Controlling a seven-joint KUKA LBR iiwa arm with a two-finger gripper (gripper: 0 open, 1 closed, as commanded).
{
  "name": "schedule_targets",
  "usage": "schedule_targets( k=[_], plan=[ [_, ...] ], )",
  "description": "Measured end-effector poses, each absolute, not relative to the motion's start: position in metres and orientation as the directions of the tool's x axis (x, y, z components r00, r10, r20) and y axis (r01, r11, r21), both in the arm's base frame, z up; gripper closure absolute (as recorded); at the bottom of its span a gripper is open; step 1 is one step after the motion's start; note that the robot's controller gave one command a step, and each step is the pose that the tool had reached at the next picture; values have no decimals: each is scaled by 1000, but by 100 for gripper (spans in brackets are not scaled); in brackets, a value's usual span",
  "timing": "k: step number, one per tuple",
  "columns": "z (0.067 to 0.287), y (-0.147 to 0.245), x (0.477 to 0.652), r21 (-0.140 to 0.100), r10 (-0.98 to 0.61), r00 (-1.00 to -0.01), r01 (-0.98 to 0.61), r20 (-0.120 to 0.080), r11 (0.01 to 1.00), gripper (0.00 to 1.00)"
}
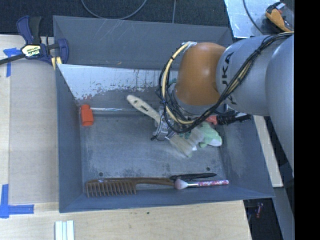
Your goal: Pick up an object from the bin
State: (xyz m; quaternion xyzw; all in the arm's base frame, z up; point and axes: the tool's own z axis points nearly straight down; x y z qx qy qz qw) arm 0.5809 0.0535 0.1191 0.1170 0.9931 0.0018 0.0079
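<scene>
Camera view: gripper (161, 132) low over the middle of the cream-handled paintbrush (144, 107).
Its opening cannot be told, nor any hold; closing here may slip off that tip or snag the clear wrapper (182, 145) beside it.

arm (260, 74) enters from right, fat grey link sloping down-left toward the middle. its end wears the orange cover (200, 74), dome turned up at the camera. yellow and black cables (170, 84) loop round the cover's left edge and bunch up under it; more of them run across the grey link. gripper (161, 130) sits low, below the cover's left side, metal tip pointing down and a bit left.
</scene>
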Motion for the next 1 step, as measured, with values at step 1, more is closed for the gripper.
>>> schedule_targets(
  k=[1],
  plan=[
    [164,53,578,3,231,-973,231,-6,973,100]
  ],
)
